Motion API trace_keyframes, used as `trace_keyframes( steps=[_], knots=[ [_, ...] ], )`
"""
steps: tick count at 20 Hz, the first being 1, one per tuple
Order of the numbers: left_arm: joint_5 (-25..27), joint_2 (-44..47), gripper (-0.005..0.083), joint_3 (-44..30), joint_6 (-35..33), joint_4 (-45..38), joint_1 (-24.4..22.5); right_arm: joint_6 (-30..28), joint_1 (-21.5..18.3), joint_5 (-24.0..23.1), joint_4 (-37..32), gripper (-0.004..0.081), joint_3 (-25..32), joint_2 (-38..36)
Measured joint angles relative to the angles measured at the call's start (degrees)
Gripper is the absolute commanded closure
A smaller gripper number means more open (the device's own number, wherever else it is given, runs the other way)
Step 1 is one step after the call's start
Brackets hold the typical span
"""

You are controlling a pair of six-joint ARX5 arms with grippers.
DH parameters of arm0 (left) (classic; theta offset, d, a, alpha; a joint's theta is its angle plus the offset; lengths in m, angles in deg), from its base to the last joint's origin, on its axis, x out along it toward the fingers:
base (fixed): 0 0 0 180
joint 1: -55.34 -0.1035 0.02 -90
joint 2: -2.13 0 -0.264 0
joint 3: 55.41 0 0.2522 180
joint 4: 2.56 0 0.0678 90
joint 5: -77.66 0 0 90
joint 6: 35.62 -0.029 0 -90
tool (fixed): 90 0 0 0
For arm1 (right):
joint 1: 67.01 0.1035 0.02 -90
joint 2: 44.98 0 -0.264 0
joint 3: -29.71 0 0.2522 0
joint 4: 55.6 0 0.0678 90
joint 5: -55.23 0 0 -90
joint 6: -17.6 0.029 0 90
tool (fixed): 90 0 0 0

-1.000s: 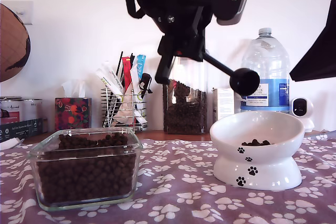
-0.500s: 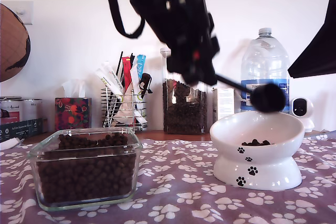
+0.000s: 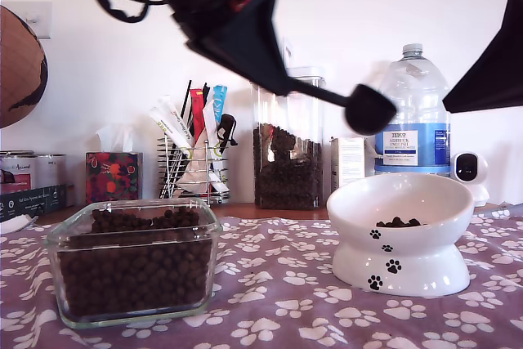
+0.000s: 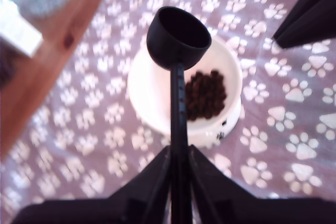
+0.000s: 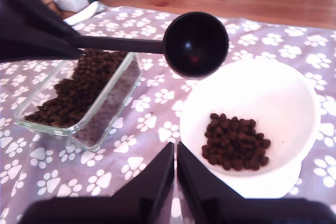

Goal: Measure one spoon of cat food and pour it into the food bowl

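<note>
Gripping the spoon [image 4: 177,51] by its long handle with the jaws of my first gripper [image 4: 178,182] clamped on it, cup empty and held in the air above the rim of the food bowl [image 3: 396,234]. Small heap of cat food [image 5: 233,141] already lying in that white pedestal bowl. Second gripper [image 5: 176,177] hanging above the table near the bowl, jaws pressed together on nothing.

Likely trouble from here: swinging the cup low could clip the bowl's rim and tip or shove it; the thin handle could twist in the grip. Also a risk of the two arms crowding each other over the bowl.

Open room above the paw-print tablecloth [image 3: 278,300] between the bowl and the glass dish of kibble [image 3: 135,259]; jar [image 3: 288,161] and water bottle [image 3: 413,120] standing well behind
</note>
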Motion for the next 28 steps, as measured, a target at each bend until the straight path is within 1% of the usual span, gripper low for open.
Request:
trace_keyframes(
  steps=[2,4,8,10,14,16,20,23,24,25,27,28],
  knots=[
    [-0.5,1.3,0.0797,-0.1,1.3,0.6,-1.6,-2.1,0.0,2.4,-1.6,0.0783,0.0,0.0],
    [-1.1,3.8,0.0797,-1.4,2.6,-0.2,-2.1,-3.0,0.0,3.8,-2.9,0.0783,0.0,0.0],
    [-0.4,9.9,0.0797,-9.4,6.2,-0.8,-3.0,-3.1,0.0,4.0,-3.1,0.0783,0.0,0.0],
    [0.8,12.2,0.0797,-12.7,8.2,-0.3,-4.6,-3.1,0.0,4.0,-3.1,0.0783,0.0,0.0],
    [2.5,18.9,0.0797,-16.0,10.7,3.3,-8.8,-3.1,0.0,4.0,-3.1,0.0783,0.0,0.0],
    [3.0,21.4,0.0797,-17.2,12.9,6.6,-11.0,-3.1,0.0,4.0,-3.1,0.0783,0.0,0.0],
    [3.1,21.7,0.0797,-17.7,20.1,15.1,-15.9,-3.1,0.0,4.2,-3.1,0.0783,0.0,0.0],
    [2.4,21.7,0.0795,-17.9,21.9,16.2,-18.5,-3.0,0.0,4.2,-3.1,0.0783,0.0,0.0],
    [1.5,21.6,0.0764,-17.9,22.5,15.8,-18.6,-3.0,0.0,4.2,-3.1,0.0783,0.0,0.0],
    [0.1,21.6,0.0696,-17.9,22.7,15.6,-18.5,-3.0,0.0,4.2,-3.1,0.0783,0.0,0.0],
    [-1.2,20.9,0.0506,-17.9,22.9,15.2,-18.4,-3.0,0.0,4.2,-3.1,0.0783,0.0,0.0],
    [-1.2,20.5,0.0463,-17.9,23.0,15.0,-18.4,-3.0,0.0,4.3,-3.1,0.0783,0.0,0.0]
  ],
)
